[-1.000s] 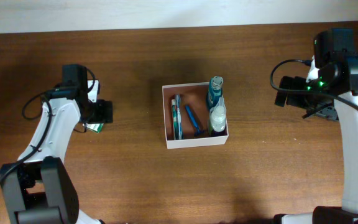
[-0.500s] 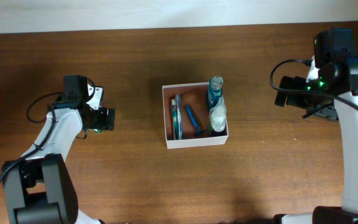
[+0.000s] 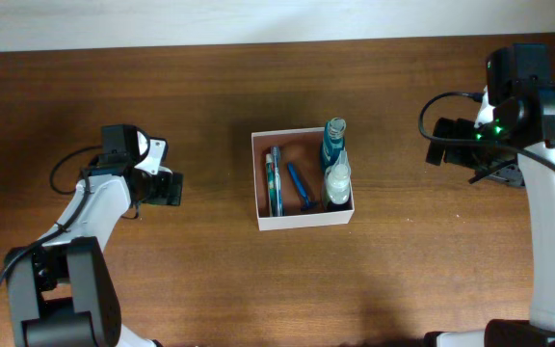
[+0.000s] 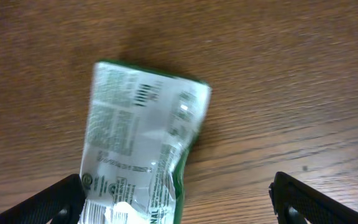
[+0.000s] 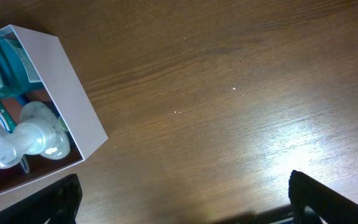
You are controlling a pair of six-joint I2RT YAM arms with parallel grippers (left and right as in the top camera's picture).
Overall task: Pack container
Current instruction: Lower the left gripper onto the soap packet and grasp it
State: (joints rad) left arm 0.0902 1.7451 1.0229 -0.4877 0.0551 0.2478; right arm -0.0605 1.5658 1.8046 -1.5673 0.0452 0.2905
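The container (image 3: 303, 222) is a square white-walled box with a reddish-brown inside at the table's middle. It holds a teal bottle (image 3: 334, 140), a clear bottle (image 3: 336, 179), a blue toothbrush (image 3: 302, 189) and a tube (image 3: 275, 181). Its corner shows in the right wrist view (image 5: 67, 87). A silvery packet with green edges (image 4: 142, 143) lies flat on the table between the open fingers of my left gripper (image 4: 179, 202), close to the left finger. In the overhead view my left gripper (image 3: 167, 188) covers the packet. My right gripper (image 3: 438, 145) is open and empty, well right of the container.
The table is dark brown wood (image 3: 403, 280). A pale strip (image 3: 258, 19) runs along the far edge. My right arm's base stands at the right edge (image 3: 547, 241).
My left gripper has moved a little right and toward the front, and now covers the packet that showed beside it in the overhead view. The right arm has not moved.
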